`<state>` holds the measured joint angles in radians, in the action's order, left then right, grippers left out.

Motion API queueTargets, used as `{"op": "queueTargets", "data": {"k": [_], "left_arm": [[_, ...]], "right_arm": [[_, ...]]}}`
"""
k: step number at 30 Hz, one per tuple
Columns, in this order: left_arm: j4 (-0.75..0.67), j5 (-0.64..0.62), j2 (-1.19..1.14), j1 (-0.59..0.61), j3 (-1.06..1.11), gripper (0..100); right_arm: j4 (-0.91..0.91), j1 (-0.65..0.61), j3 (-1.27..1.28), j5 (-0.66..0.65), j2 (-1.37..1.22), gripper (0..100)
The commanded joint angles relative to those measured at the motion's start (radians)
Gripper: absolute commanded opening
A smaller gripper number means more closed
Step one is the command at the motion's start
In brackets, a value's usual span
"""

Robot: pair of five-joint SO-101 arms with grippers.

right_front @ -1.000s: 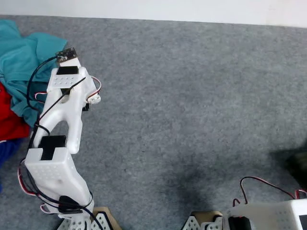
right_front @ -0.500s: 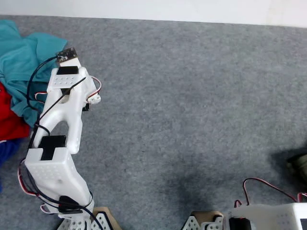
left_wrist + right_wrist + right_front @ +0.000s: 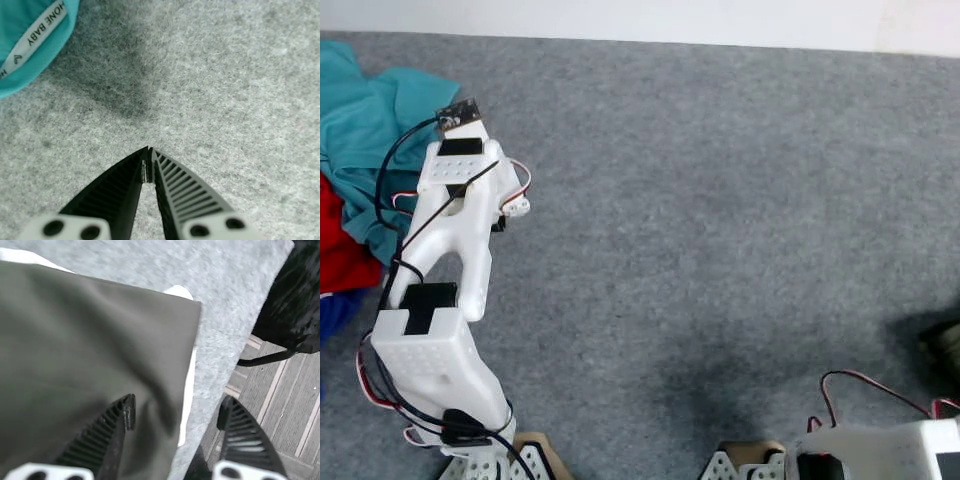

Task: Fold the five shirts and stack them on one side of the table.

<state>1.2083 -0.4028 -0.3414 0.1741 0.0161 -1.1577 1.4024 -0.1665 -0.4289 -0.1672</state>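
The left arm point(image 3: 450, 230) stretches across the grey table point(image 3: 720, 200) toward the heap at its left edge. There a teal shirt point(image 3: 360, 120) lies crumpled on top, with a red shirt point(image 3: 340, 240) below it and a blue shirt point(image 3: 330, 310) just showing at the border. The left tool point(image 3: 149, 152) is clenched, its tips meeting with nothing between them. It sits just above bare table, near the labelled hem of the teal shirt but apart from it.

The right arm point(image 3: 890, 450) sits at the table's near right corner. The right tool point(image 3: 178, 407) is released, jaws spread wide above an olive shirt point(image 3: 75, 350). That shirt lies flat on a white cloth point(image 3: 189, 375) by the table's edge. Beyond the edge is a plank floor point(image 3: 280, 390) and a black object point(image 3: 295, 300).
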Motion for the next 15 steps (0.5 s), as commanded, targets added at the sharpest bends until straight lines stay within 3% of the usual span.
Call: {"op": "queueTargets", "data": {"k": [1, 6, 10, 12, 15], "left_arm": [[-0.011, 0.000, 0.015, -0.008, -0.013, 1], [-0.005, -0.002, 0.024, 0.094, -0.154, 1], [0.052, 0.011, 0.047, 0.213, -0.275, 1], [0.112, 0.081, 0.065, 0.246, -0.326, 1], [0.210, 0.189, 0.107, 0.278, -0.397, 1]], "right_arm": [[-0.125, -0.088, -0.143, 0.126, 0.090, 26.3], [-0.285, -0.228, -0.245, 0.244, 0.117, 24.5], [-0.461, -0.357, -0.321, 0.252, 0.145, 10.1], [-0.530, -0.426, -0.352, 0.252, 0.160, 4.1], [-0.596, -0.518, -0.361, 0.258, 0.193, 5.1]]}}
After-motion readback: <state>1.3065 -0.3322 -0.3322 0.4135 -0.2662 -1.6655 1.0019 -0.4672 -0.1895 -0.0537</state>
